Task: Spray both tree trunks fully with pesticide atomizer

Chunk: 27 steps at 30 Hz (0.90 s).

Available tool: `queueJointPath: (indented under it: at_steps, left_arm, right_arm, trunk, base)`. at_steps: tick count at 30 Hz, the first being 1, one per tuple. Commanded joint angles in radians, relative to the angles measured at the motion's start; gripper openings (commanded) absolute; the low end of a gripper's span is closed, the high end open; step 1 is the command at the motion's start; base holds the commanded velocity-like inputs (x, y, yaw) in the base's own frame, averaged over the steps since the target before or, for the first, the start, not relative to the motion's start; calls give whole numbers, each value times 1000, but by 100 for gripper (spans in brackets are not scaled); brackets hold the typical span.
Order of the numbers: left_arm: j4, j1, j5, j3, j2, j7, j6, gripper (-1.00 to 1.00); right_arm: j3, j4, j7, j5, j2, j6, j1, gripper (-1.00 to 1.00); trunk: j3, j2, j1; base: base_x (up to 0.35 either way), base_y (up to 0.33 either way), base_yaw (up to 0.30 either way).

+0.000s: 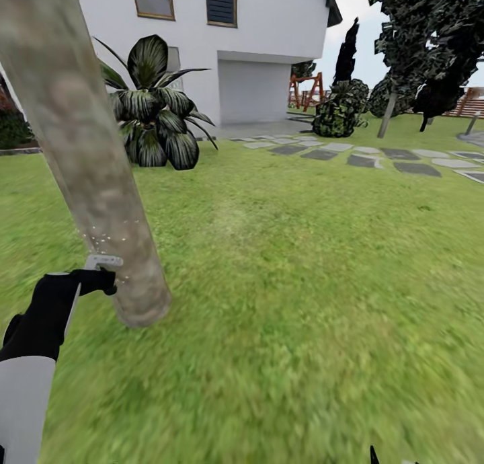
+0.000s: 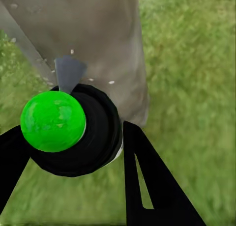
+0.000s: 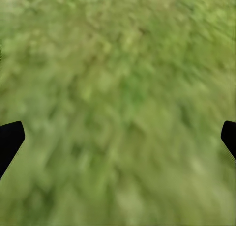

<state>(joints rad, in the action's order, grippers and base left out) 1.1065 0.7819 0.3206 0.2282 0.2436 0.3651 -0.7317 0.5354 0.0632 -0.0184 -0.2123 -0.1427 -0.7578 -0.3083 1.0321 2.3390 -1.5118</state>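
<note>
The pesticide atomizer (image 2: 73,132), held tight in the left gripper (image 2: 69,152), sprays the tree trunk (image 1: 87,161) at eleven o'clock, but could miss spots if it stays low.

Supporting surface: grass lawn (image 1: 289,269), green, mottled, covering the ground from the foreground to the house.
Tree trunk (image 1: 87,161): thick, grey-beige bark, base set in the lawn at the near left; appears tilted in the head view.
Broad-leaf plant (image 1: 156,107): dark striped leaves, rooted at the far left lawn edge, in front of the white house wall.
Stepping stones (image 1: 366,156): flat grey slabs laid in the grass, a row running across the far right.
Round bush (image 1: 338,111): dark foliage, standing on the lawn beyond the stones.
Thin-stemmed tree (image 1: 387,114): pale stem rising from the grass at the far right.
Right wrist view: blurred grass (image 3: 118,108).
</note>
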Motion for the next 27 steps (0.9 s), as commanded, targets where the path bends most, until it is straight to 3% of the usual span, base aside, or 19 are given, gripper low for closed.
queueJointPath:
  at_steps: [1, 7, 18, 25, 27]
  left_arm:
    - [-2, -1, 0, 1, 0, -2, 0, -100]
    - [-7, -2, 1, 33, -2, -40, 0, -100]
    - [-7, -6, 3, 35, -3, -41, 0, -100]
    - [-14, -6, 4, 34, 0, -45, 0, -100]
    - [-15, -7, 4, 34, 0, -81, 0, -100]
  right_arm:
    - [0, 0, 0, 0, 0, 0, 0, 100]
    - [0, 0, 0, 0, 0, 0, 0, 100]
    - [0, 0, 0, 1, 0, 0, 0, 100]
    - [0, 0, 0, 1, 0, 0, 0, 100]
    - [0, 0, 0, 0, 0, 0, 0, 100]
  trunk:
    - [0, 0, 0]
    - [0, 0, 0]
    - [0, 0, 0]
    - [0, 0, 0]
    - [0, 0, 0]
  base:
    - [152, -255, 277]
    - [216, -210, 262]
    - [139, -229, 19]
    - [8, -273, 247]
    - [79, -273, 275]
